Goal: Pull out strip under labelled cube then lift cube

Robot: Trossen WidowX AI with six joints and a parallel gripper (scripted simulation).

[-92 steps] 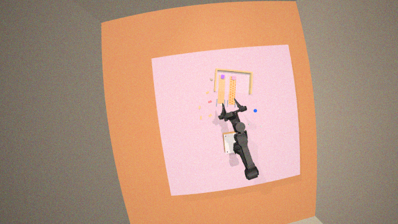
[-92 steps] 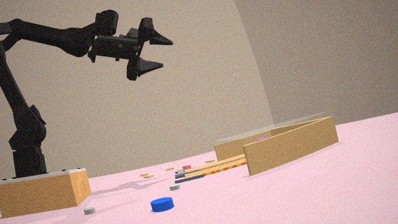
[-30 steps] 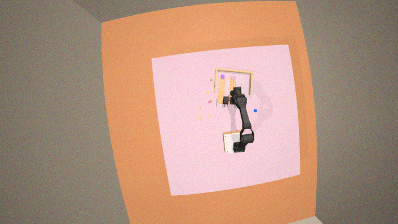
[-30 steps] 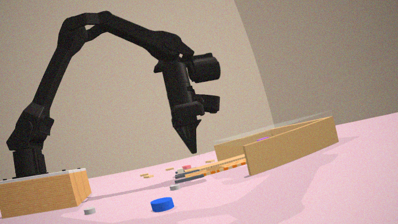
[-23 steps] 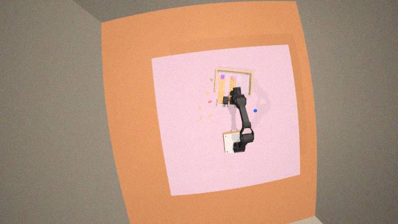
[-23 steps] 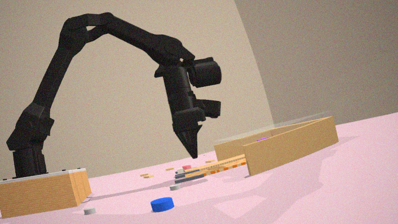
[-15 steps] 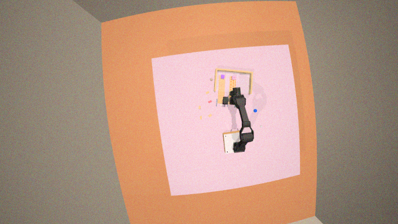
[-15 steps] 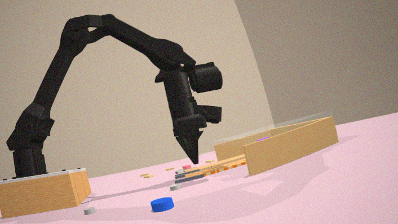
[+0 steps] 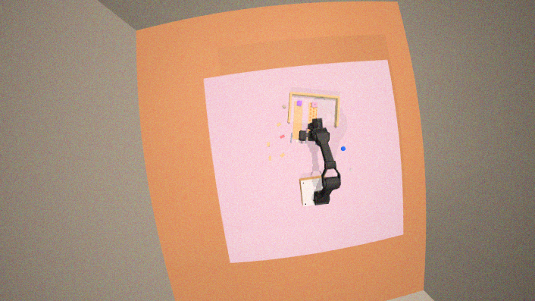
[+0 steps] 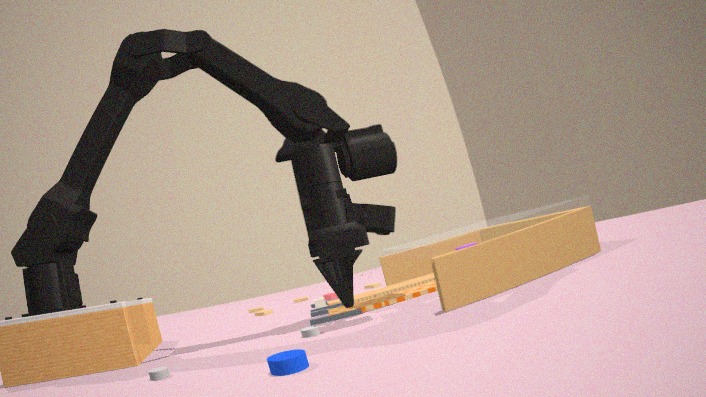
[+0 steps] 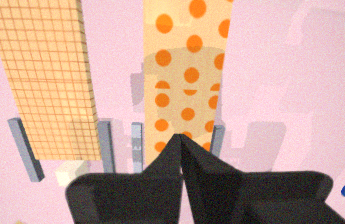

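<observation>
A small pink cube [image 9: 314,104] with a faint mark on top rests on the far end of the orange-dotted strip [image 9: 311,112] [image 10: 415,297] [image 11: 192,55]. A plain purple cube [image 9: 298,103] [image 10: 466,246] sits on the far end of the grid-patterned strip [image 9: 298,120] [image 11: 49,75], to the left. My gripper [image 10: 349,303] [image 11: 178,138] is shut with nothing between its fingers. It points down, with its tips low over the near end of the dotted strip. Whether the tips touch that strip cannot be told. The cubes are out of the wrist view.
A three-sided wooden wall [image 9: 314,95] [image 10: 521,259] surrounds the far ends. Grey rails [image 11: 26,150] [image 11: 106,147] flank the near ends. A white block [image 11: 71,173] is by the grid strip. A blue disc [image 9: 342,148] [image 10: 288,362] lies right, a red block [image 9: 282,136] left.
</observation>
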